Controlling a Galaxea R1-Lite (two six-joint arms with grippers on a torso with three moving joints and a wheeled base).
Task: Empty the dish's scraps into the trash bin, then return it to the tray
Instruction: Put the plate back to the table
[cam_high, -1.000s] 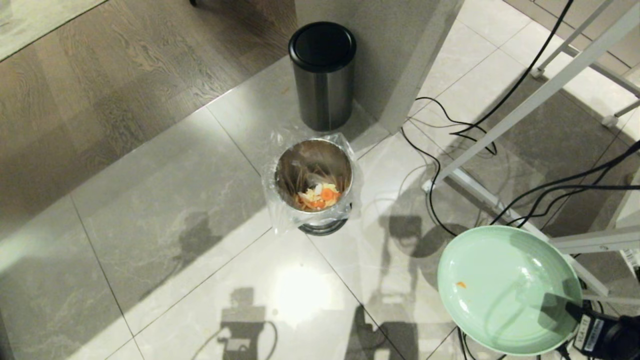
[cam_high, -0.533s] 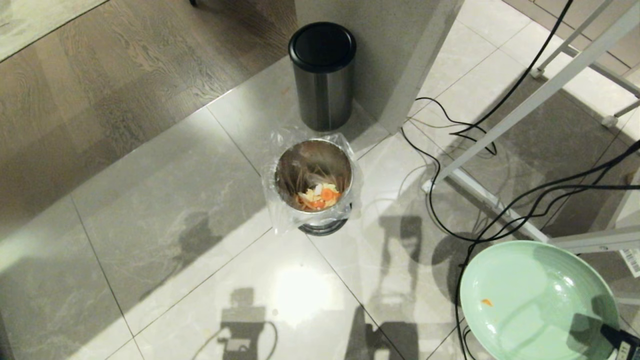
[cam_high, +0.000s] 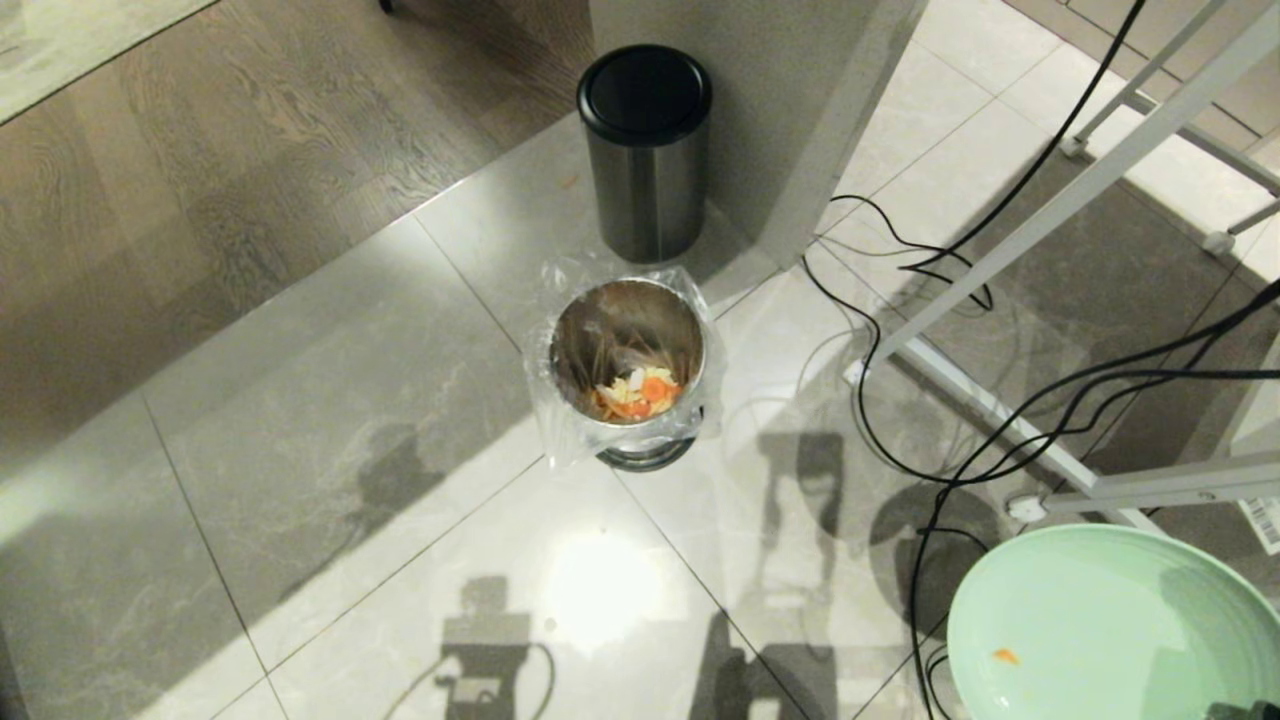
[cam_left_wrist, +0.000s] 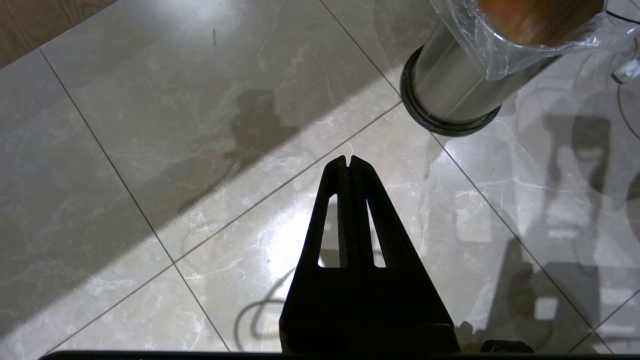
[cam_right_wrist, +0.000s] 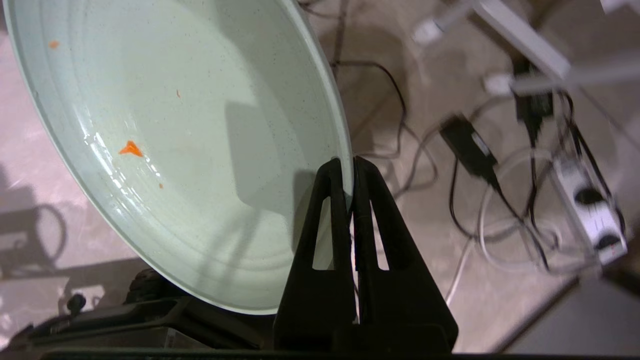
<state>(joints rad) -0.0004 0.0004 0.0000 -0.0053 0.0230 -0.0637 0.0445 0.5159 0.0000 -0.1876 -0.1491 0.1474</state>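
The right gripper (cam_right_wrist: 348, 167) has its two black fingers pinched on the rim of the dish (cam_right_wrist: 200, 125) — a mint-green plate held tilted above the floor, at the lower right of the head view. A small orange crumb (cam_right_wrist: 131, 148) clings to it. The left gripper (cam_left_wrist: 348, 162) hangs over pale floor tiles (cam_left_wrist: 150, 125), fingers pressed together on nothing. Ahead stands the trash bin (cam_high: 628, 350) — scraps (cam_high: 637, 391) lie inside its clear liner. Behind it, a black-lidded steel bin (cam_high: 645, 150).
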